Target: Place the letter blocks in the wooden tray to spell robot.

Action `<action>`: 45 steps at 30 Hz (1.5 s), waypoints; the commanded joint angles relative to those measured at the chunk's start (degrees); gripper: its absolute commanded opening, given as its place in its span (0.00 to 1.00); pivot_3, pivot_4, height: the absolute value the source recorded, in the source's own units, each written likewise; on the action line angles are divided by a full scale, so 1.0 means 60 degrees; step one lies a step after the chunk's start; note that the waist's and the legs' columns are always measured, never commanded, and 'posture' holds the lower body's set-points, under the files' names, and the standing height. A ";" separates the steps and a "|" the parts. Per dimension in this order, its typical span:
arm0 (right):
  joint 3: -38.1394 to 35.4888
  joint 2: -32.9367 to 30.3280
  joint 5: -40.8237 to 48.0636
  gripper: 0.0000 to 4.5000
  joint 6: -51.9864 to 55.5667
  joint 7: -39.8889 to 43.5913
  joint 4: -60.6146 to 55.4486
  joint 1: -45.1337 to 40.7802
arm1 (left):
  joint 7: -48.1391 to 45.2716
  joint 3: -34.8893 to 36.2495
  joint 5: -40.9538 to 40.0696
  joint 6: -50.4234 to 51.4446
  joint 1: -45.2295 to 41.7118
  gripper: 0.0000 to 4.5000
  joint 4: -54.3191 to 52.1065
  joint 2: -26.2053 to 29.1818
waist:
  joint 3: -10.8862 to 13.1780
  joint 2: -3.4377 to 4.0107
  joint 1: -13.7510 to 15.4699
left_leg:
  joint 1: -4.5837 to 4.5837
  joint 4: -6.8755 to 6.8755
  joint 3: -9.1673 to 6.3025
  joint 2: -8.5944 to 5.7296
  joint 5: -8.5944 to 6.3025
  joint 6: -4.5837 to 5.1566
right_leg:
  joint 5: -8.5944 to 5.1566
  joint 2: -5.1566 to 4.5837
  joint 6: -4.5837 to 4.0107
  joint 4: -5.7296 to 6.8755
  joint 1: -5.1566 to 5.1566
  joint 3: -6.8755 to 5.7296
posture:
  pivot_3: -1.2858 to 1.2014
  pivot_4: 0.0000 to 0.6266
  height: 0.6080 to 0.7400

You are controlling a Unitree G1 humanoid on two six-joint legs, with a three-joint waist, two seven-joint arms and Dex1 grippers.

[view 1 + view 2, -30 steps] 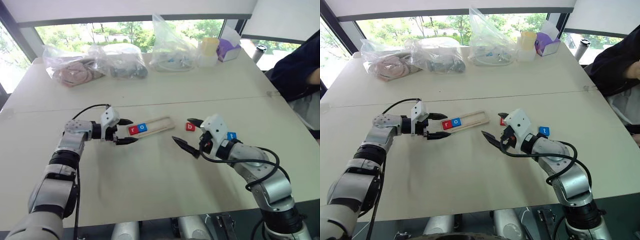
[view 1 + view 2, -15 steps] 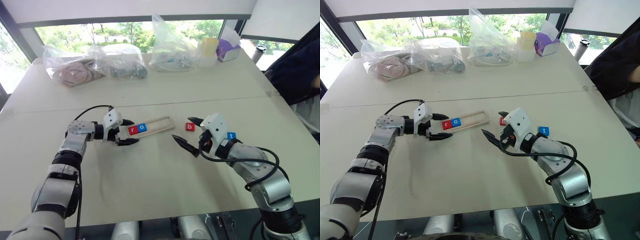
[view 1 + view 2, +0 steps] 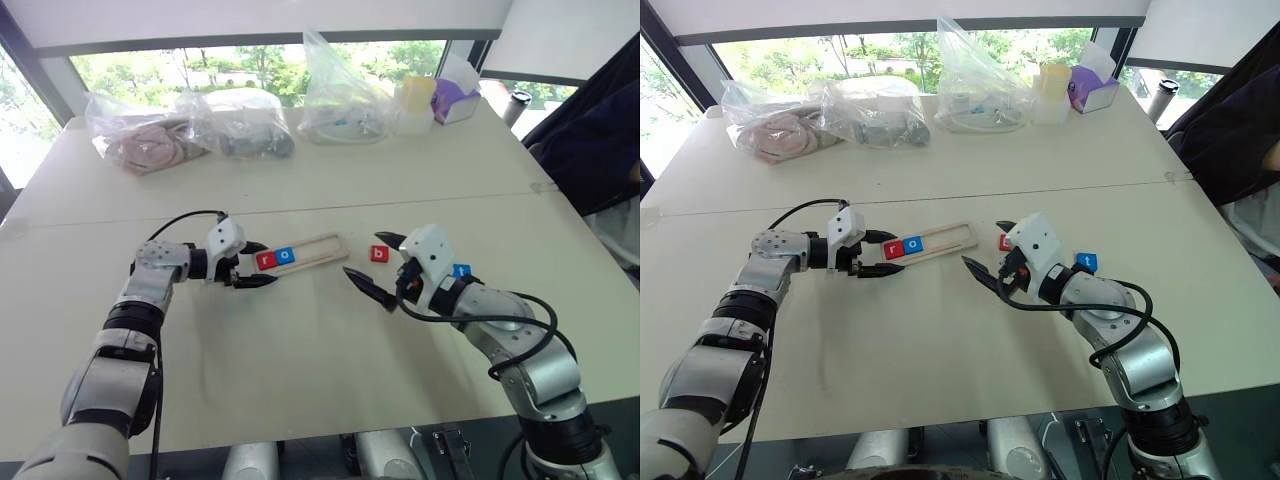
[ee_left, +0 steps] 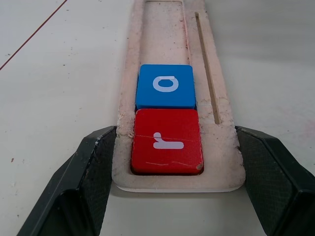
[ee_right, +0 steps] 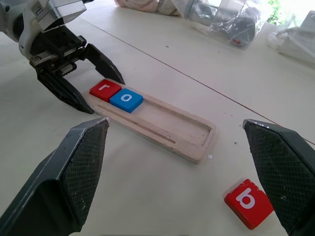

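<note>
The wooden tray (image 3: 320,246) lies slanted mid-table, holding a red "r" block (image 4: 166,141) at its left end and a blue "o" block (image 4: 165,86) beside it. My left gripper (image 3: 264,264) is shut on that end of the tray, its fingers (image 4: 96,162) pressed against both long sides. A red "b" block (image 3: 379,254) lies on the table right of the tray. A blue "t" block (image 3: 461,270) sits farther right, partly behind my right arm. My right gripper (image 3: 362,254) hangs open well above the table between the tray and the "b" block, holding nothing.
Several clear plastic bags (image 3: 240,125) line the table's far side, with a yellow-lidded cup (image 3: 418,100), a purple tissue box (image 3: 455,95) and a tumbler (image 3: 518,104). A person in a dark sleeve (image 3: 600,130) stands at the right edge.
My left gripper reached the tray's left end and its fingers closed from wide open onto the tray's sides. The right arm kept still.
</note>
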 commanded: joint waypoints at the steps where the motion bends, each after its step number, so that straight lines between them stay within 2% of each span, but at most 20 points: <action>1: -0.0074 0.0011 0.0014 1.00 -0.0089 -0.0030 -0.0319 -0.0179 | -0.0493 -0.0371 0.0185 0.0382 0.0449 0.70 -0.0622 0.0133 | 0.0000 0.0000 -0.0011 | 0.0000 0.0000 0.0000 0.0000 0.0000 0.0000 | 0.0000 0.0000 0.0000 0.0000 0.0000 0.0000 | 0.52 0.24 1.00; 7: -0.0174 -0.0109 -0.0005 1.00 -0.0050 -0.0015 -0.0283 -0.0220 | -0.0988 -0.0943 -0.0023 0.0979 0.1613 0.70 -0.3081 -0.0063 | -0.0002 0.0002 0.0027 | -0.0004 -0.0001 -0.0001 0.0001 -0.0001 0.0001 | -0.0005 -0.0003 0.0007 0.0000 0.0000 0.0000 | 0.52 0.24 1.00; 15: -0.0282 -0.0220 0.0044 1.00 0.0000 0.0001 -0.0334 -0.0155 | -0.0255 -0.1318 0.0151 0.1803 0.2635 0.70 -0.5163 -0.0241 | -0.0005 0.0001 0.0054 | 0.0001 0.0002 -0.0002 -0.0002 -0.0001 0.0001 | -0.0007 -0.0007 0.0007 -0.0001 0.0009 0.0002 | 0.52 0.24 1.00; 23: -0.0301 -0.0219 0.0023 1.00 0.0014 -0.0047 -0.0342 -0.0132 | 0.0498 -0.1551 0.0390 0.2051 0.3165 0.70 -0.5765 -0.0184 | -0.0010 0.0005 0.0074 | 0.0007 0.0003 -0.0002 -0.0004 -0.0001 0.0001 | -0.0011 -0.0010 0.0013 -0.0001 0.0017 0.0003 | 0.52 0.24 1.00; 33: -0.0264 -0.0176 0.0016 1.00 -0.0006 -0.0026 -0.0173 -0.0245 | 0.0593 -0.1584 0.0305 0.1969 0.3219 0.70 -0.5638 -0.0173 | -0.0019 0.0007 0.0087 | 0.0022 0.0003 -0.0002 -0.0006 -0.0001 0.0001 | -0.0033 -0.0012 0.0005 -0.0004 0.0032 0.0003 | 0.52 0.24 1.00; 35: -0.0215 -0.0146 0.0010 1.00 0.0001 -0.0030 -0.0152 -0.0281 | 0.0600 -0.1558 0.0297 0.1906 0.3146 0.93 -0.5495 -0.0199 | -0.0022 0.0009 0.0092 | 0.0023 0.0003 -0.0002 -0.0007 -0.0001 0.0001 | -0.0034 -0.0012 0.0003 -0.0004 0.0033 0.0003 | 0.52 0.24 1.00; 36: -0.0195 -0.0130 0.0001 1.00 0.0000 -0.0039 -0.0134 -0.0297 | 0.0600 -0.1556 0.0303 0.1882 0.3111 1.00 -0.5421 -0.0200 | -0.0023 0.0009 0.0094 | 0.0024 0.0003 -0.0002 -0.0007 -0.0001 0.0001 | -0.0034 -0.0012 0.0004 -0.0004 0.0034 0.0003 | 0.52 0.24 1.00; 42: -0.0126 0.0095 -0.0131 1.00 0.0132 -0.0380 0.0073 -0.0344 | 0.0736 -0.1420 0.0275 0.1787 0.3051 1.00 -0.5276 -0.0118 | -0.0028 0.0011 0.0086 | 0.0027 0.0003 -0.0002 -0.0008 -0.0001 0.0001 | -0.0033 -0.0012 0.0004 -0.0005 0.0035 0.0003 | 0.52 0.24 1.00; 45: -0.0177 0.0446 -0.0340 1.00 0.0832 -0.1125 0.0429 -0.0535 | 0.0778 -0.1079 0.0141 0.1888 0.3235 1.00 -0.5324 0.0225 | -0.0033 0.0008 0.0050 | 0.0040 0.0003 -0.0002 -0.0007 -0.0001 0.0001 | -0.0038 -0.0012 -0.0003 -0.0005 0.0045 0.0005 | 0.52 0.24 1.00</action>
